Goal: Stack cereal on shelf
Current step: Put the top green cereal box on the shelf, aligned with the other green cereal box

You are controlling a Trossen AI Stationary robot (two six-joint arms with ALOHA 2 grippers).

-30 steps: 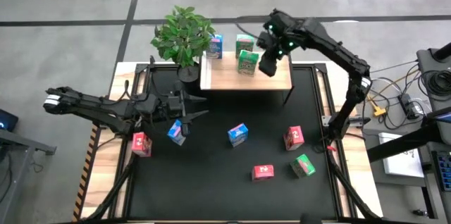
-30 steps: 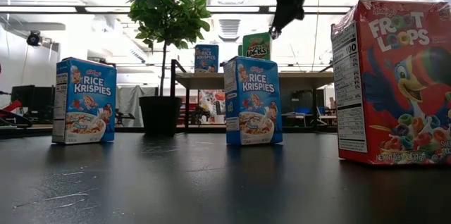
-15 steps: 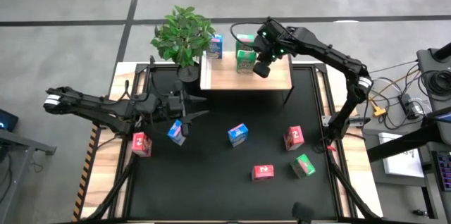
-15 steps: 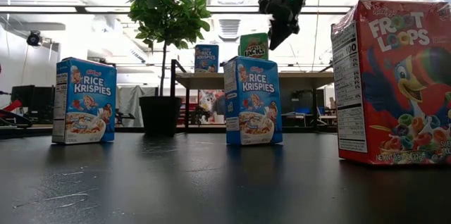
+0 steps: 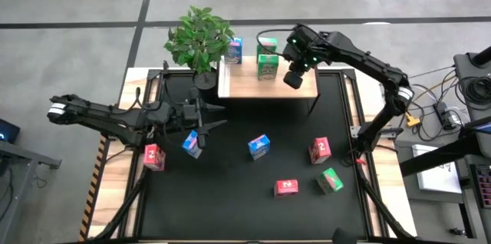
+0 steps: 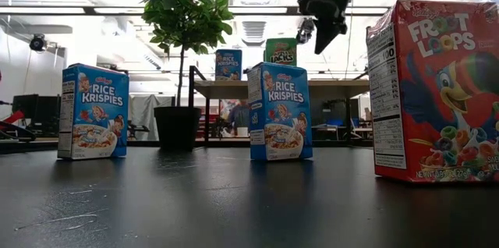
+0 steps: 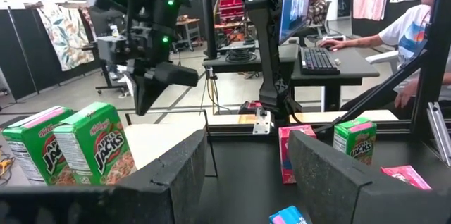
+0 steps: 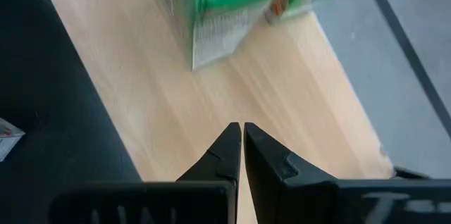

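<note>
Three cereal boxes (image 5: 268, 66) upright on shelf (image 5: 253, 84); six apparently below.

Bright overhead room light; low view backlit, glary; right wrist view motion-blurred.

I see the shelf (image 5: 268, 84) at the bench's (image 5: 230, 206) far edge, with the plant (image 5: 199, 38) just to its left. 3 boxes stand along the shelf's back: 1 (image 5: 235, 50) at the left end, 2 more (image 5: 268, 65) near the middle, 1 behind the other. The right claw (image 5: 292, 80) hangs over the shelf, right of those 2. On the bench lie 6 boxes: 2 (image 5: 154, 156) at the left, 1 (image 5: 259, 146) in the middle, 1 (image 5: 320, 150) to the right, 2 (image 5: 287, 188) nearer the front. The left claw (image 5: 215, 115) sits just behind the 2 left boxes.
</note>
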